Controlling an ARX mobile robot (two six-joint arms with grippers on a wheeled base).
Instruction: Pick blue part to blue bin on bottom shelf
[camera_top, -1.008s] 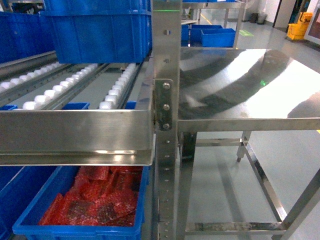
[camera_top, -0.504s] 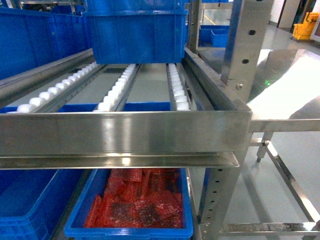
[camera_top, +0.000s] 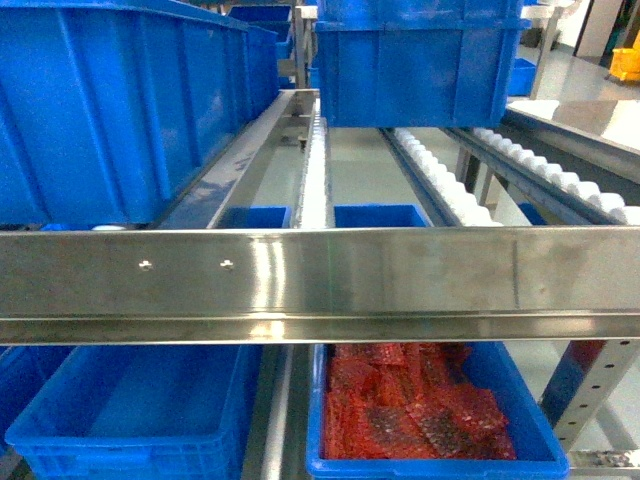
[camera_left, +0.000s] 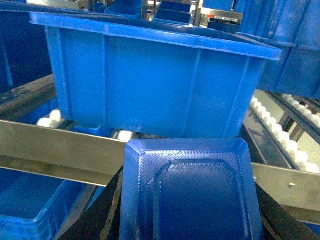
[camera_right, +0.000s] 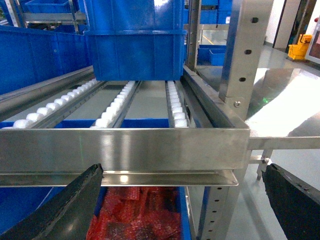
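Observation:
The blue part (camera_left: 189, 195), a square ribbed piece with a raised rim, fills the low middle of the left wrist view. My left gripper (camera_left: 187, 210) is shut on it, one black finger (camera_left: 100, 217) at each side. Straight ahead stands a blue bin (camera_left: 150, 85) on the roller shelf (camera_left: 50, 145), behind its steel front rail. In the head view this shelf (camera_top: 400, 280) shows its two small screws, and blue bins (camera_top: 100, 110) rest on the white rollers. No gripper shows there. My right gripper (camera_right: 180, 200) is open and empty before the same rail (camera_right: 125, 150).
Under the rail sit an empty blue bin (camera_top: 130, 410) and a blue bin of red bagged parts (camera_top: 420, 420). Another blue bin (camera_top: 420, 60) stands further back on the rollers. A steel upright (camera_right: 240, 60) and a steel table (camera_right: 290, 100) are at the right.
The head view has swept left along the rack. The steel table and upright have left it, and the rail with two screws and the large left bin have come in.

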